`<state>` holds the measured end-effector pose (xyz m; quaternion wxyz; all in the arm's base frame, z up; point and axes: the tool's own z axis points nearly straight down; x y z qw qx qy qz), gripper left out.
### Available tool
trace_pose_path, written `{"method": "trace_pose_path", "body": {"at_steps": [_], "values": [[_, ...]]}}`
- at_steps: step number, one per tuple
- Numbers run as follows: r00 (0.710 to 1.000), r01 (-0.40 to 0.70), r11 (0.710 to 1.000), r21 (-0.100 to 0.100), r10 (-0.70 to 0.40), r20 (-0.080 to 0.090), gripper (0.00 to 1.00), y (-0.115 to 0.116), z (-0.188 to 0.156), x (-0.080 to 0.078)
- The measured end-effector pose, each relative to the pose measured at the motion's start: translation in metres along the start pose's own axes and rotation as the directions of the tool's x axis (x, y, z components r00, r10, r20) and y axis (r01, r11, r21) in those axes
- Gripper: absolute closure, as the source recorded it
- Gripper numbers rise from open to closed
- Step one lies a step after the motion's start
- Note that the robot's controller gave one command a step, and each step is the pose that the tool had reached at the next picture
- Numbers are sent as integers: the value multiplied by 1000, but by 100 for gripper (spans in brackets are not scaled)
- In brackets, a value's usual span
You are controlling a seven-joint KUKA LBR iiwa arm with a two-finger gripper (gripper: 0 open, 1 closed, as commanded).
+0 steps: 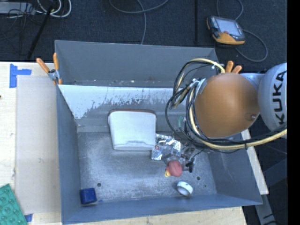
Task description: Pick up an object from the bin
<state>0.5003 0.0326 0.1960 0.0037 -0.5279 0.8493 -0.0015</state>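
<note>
Orange-capped gripper (189, 162), state unclear, just beside red ball (175, 168) near crumpled foil (166, 149)

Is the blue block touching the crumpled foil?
No, the blue block sits alone in the lower-left corner, well apart from the crumpled foil.

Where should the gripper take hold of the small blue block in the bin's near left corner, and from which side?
Probably from straight above, closing on the left and right faces of the blue block. It lies flat and alone on the floor of the bin, with bare floor only on its right side, while the front wall rises close by its near face, leaving little room there.
</note>
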Motion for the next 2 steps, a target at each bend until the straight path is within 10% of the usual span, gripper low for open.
{"method": "trace_pose_path", "body": {"at_steps": [1, 2], "values": [[964, 266, 964, -7, -266, -1, 100, 1, -54, -12], [687, 727, 687, -9, -727, 4, 100, -29, -43, -1]]}}
